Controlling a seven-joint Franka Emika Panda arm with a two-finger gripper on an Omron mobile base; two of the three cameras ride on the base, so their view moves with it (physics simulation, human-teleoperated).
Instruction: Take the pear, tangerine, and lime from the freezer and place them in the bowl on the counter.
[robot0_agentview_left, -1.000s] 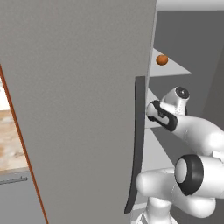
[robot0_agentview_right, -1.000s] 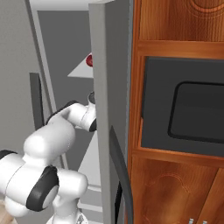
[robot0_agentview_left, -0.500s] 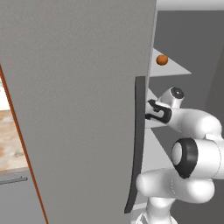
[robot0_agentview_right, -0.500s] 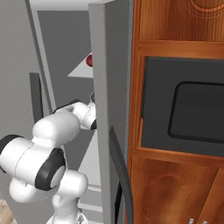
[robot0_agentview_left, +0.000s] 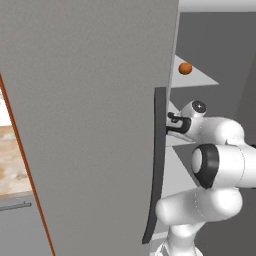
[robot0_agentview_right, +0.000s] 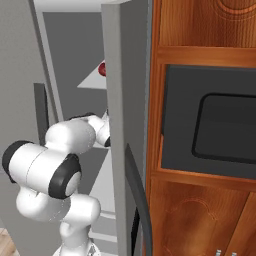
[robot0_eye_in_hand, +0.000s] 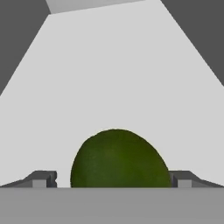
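A dark green lime (robot0_eye_in_hand: 119, 159) lies on a pale freezer shelf (robot0_eye_in_hand: 113, 74), right in front of the hand. My gripper (robot0_eye_in_hand: 113, 178) is open, one fingertip on each side of the lime and a small gap on the left. From the left base view the gripper (robot0_agentview_left: 171, 124) reaches into the freezer at a middle shelf, just behind the door's dark handle (robot0_agentview_left: 157, 165). The tangerine (robot0_agentview_left: 185, 68) rests on the shelf above it. The pear and the bowl are out of view.
The freezer's wide grey door (robot0_agentview_left: 85, 120) stands open on the left. A second grey door (robot0_agentview_right: 125, 100) hides the hand from the right. A red round thing (robot0_agentview_right: 102, 68) lies on an upper shelf. A dark microwave (robot0_agentview_right: 215, 125) sits in wooden cabinets. The counter (robot0_agentview_left: 12, 160) is far left.
The hand has pushed deeper into the freezer, toward the door handle, and the elbow has swung up and closer to the cameras.
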